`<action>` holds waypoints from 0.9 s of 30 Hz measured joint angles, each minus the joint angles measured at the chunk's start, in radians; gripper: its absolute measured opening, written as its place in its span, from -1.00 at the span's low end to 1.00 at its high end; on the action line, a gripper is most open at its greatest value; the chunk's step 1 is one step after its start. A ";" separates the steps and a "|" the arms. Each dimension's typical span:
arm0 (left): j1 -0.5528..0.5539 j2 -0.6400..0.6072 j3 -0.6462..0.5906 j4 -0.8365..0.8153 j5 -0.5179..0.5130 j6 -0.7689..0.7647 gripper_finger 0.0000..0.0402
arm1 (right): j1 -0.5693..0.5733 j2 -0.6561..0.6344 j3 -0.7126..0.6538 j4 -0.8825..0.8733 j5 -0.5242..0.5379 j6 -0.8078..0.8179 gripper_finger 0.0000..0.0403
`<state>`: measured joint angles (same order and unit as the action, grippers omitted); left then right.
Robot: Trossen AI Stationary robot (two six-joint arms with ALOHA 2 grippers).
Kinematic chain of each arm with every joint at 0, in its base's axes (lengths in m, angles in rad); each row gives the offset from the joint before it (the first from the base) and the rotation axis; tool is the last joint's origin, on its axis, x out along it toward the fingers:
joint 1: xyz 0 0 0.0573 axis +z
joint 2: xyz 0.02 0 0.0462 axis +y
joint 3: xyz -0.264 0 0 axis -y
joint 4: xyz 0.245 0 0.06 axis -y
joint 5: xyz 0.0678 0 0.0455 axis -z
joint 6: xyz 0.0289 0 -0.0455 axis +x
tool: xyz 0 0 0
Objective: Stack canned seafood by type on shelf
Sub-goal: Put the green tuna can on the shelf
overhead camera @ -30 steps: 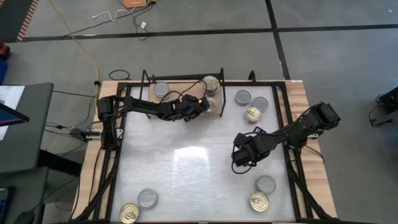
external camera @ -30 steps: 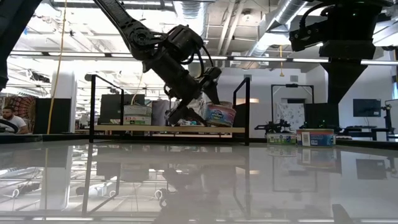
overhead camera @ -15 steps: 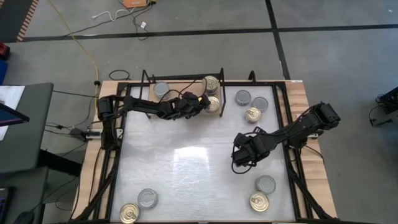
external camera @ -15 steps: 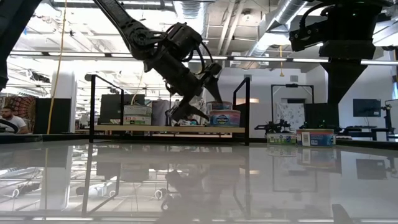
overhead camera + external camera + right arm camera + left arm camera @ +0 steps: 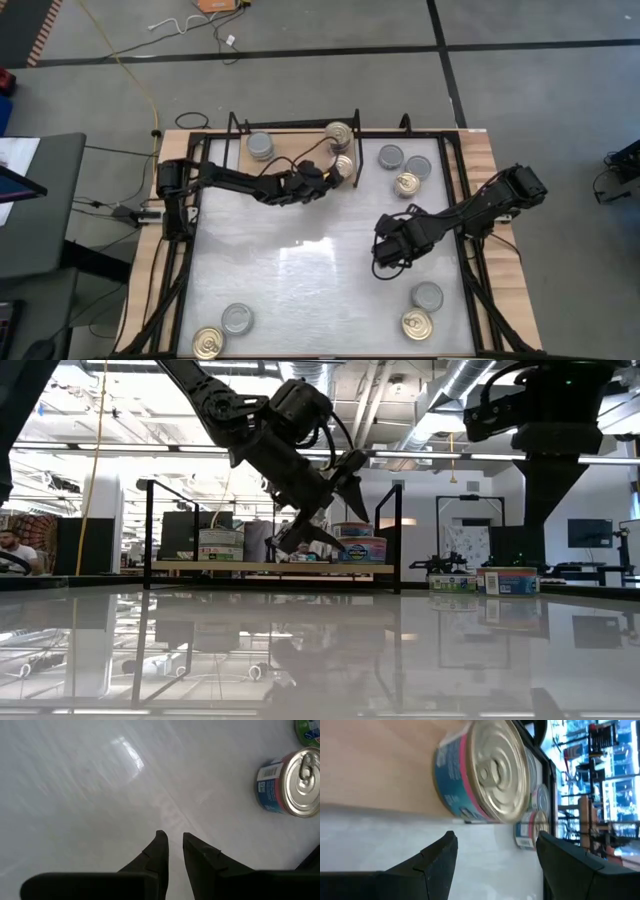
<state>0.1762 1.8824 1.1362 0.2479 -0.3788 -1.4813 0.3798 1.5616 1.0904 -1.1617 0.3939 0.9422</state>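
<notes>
High view: the left gripper (image 5: 333, 178) sits at the shelf (image 5: 290, 150) front edge, fingers apart and empty, just beside a gold-top can (image 5: 344, 166) on the board; the right gripper (image 5: 383, 264) hangs over the white tabletop (image 5: 300, 290) with its fingers nearly together, empty. Low view: the left gripper (image 5: 335, 510) hangs just above the shelf (image 5: 220, 567), jaws spread. Left wrist view: the gold-top can (image 5: 485, 772) stands on the wood ahead of the fingers (image 5: 440, 855). Right wrist view: a second gold-top can (image 5: 290, 782) stands apart from the narrow-gapped fingers (image 5: 159, 851).

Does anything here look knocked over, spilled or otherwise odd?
Nothing stands out. The cans on the shelf sit upright, including the gold-topped can before the open left gripper. Cans on the table stand upright too.
</notes>
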 joint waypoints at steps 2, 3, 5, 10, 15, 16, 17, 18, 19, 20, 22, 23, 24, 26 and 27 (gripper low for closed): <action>0.005 0.000 0.000 0.001 -0.003 -0.004 0.29 | 0.000 0.000 0.000 0.003 0.000 -0.001 -0.53; 0.008 0.000 0.000 0.002 -0.006 0.002 0.29 | 0.000 0.000 0.000 0.006 0.000 -0.001 -0.53; 0.014 0.000 0.000 0.002 -0.014 0.016 0.29 | 0.000 0.000 0.000 0.018 0.000 -0.001 -0.53; 0.025 0.000 0.000 0.003 -0.053 0.018 0.29 | 0.000 0.000 0.000 0.030 0.000 -0.001 -0.53; 0.037 0.000 0.000 0.004 -0.108 -0.008 0.29 | 0.000 0.000 0.000 0.042 0.000 -0.001 -0.53; 0.040 0.000 0.000 0.004 -0.110 -0.007 0.29 | 0.000 0.000 0.000 0.041 0.000 -0.001 -0.53; 0.042 0.000 0.000 0.004 -0.110 -0.001 0.29 | 0.000 0.000 0.000 0.041 -0.001 -0.001 -0.53; 0.043 0.000 0.000 0.004 -0.110 0.011 0.29 | 0.000 0.000 0.000 0.041 -0.001 -0.001 -0.53; 0.043 0.000 0.000 0.004 -0.111 0.026 0.29 | 0.000 0.000 0.000 0.041 -0.001 -0.001 -0.53; 0.043 0.000 0.000 0.004 -0.111 0.046 0.29 | 0.000 0.000 0.000 0.041 -0.001 -0.001 -0.53; 0.042 -0.007 0.000 -0.002 -0.105 0.086 0.29 | 0.000 0.000 0.000 0.041 -0.001 -0.001 -0.53; 0.039 -0.011 0.000 -0.003 -0.097 0.104 0.29 | 0.000 0.000 0.000 0.041 -0.001 -0.001 -0.53; 0.035 -0.020 0.000 -0.005 -0.090 0.122 0.29 | 0.000 0.000 0.000 0.041 -0.001 -0.001 -0.53; 0.023 -0.044 0.000 -0.019 -0.066 0.175 0.29 | 0.000 0.000 0.000 0.043 -0.001 -0.006 -0.53; 0.014 -0.057 0.000 -0.024 -0.059 0.209 0.29 | -0.001 0.000 0.000 0.046 -0.001 -0.006 -0.53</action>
<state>0.1906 1.8253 1.1362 0.2242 -0.4376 -1.2718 0.3784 1.5616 1.0904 -1.1160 0.3927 0.9363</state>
